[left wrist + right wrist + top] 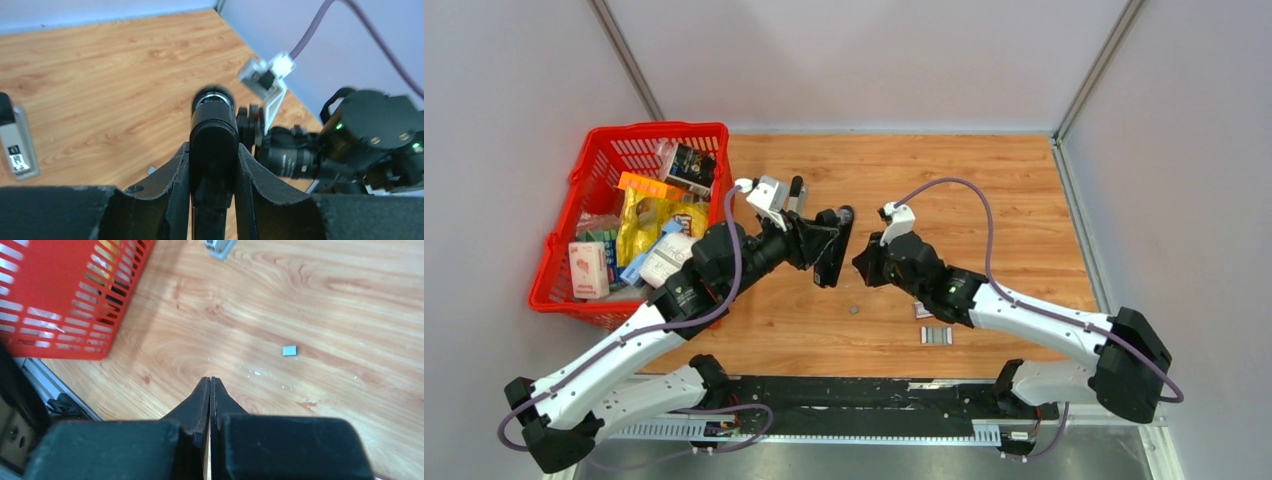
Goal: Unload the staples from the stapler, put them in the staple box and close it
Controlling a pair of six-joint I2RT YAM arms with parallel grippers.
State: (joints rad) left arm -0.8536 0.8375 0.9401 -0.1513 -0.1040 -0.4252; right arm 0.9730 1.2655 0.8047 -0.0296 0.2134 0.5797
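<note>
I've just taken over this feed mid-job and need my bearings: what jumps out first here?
First, the black stapler, clamped in the left arm's jaws at mid-table and facing the right arm's shut jaws. Next, the red basket at the far left, crammed with packets. Then the silvery staple strips lying on the wood beside the right arm, with a small loose bit nearby.

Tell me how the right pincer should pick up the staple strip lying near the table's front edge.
Come straight down and close on the long edges of the staple strip, across its narrow width. It lies flat on the table, likely too low for a side approach. The right pincer is shut, so open it first; the left pincer holds the stapler.
</note>
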